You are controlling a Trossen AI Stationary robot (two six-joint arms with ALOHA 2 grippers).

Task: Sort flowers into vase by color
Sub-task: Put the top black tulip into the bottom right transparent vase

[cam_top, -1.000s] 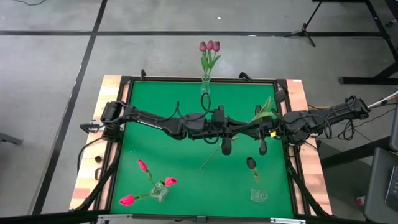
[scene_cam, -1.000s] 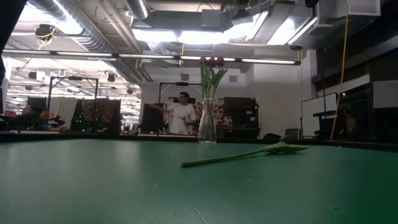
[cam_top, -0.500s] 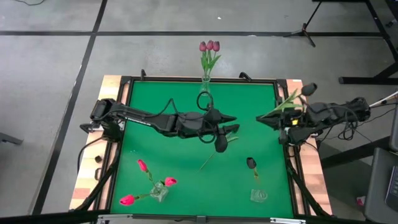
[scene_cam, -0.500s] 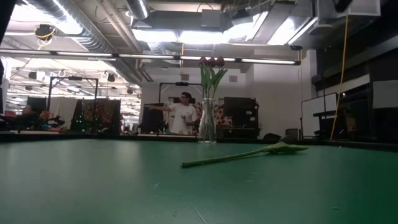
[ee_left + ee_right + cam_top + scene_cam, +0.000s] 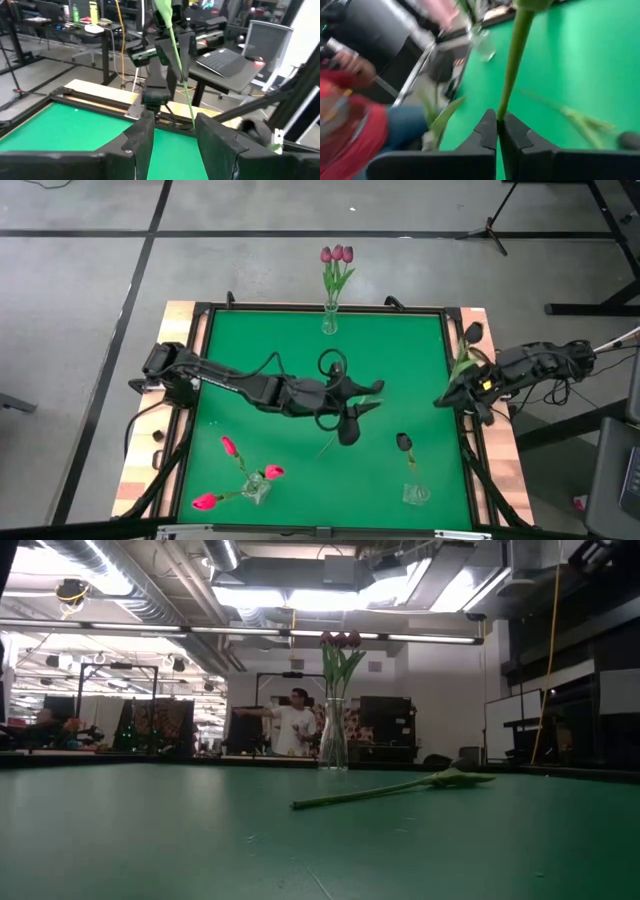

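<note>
A dark-headed flower (image 5: 466, 350) hangs over the table's (image 5: 260, 350) right edge, its green stem pinched between the pressed-together fingers of the right gripper (image 5: 498, 131). Another stem (image 5: 385, 790) lies flat mid-table — beside it the left gripper (image 5: 362, 398) hovers, fingers spread and empty. Three mauve tulips (image 5: 336, 256) stand in the vase (image 5: 328, 323) at the far edge.

Left gripper (image 5: 362, 416) agape mid-table; right gripper (image 5: 441, 400) clamped.

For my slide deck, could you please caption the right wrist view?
Right gripper fingers shut on a green flower stem above the green table.
</note>
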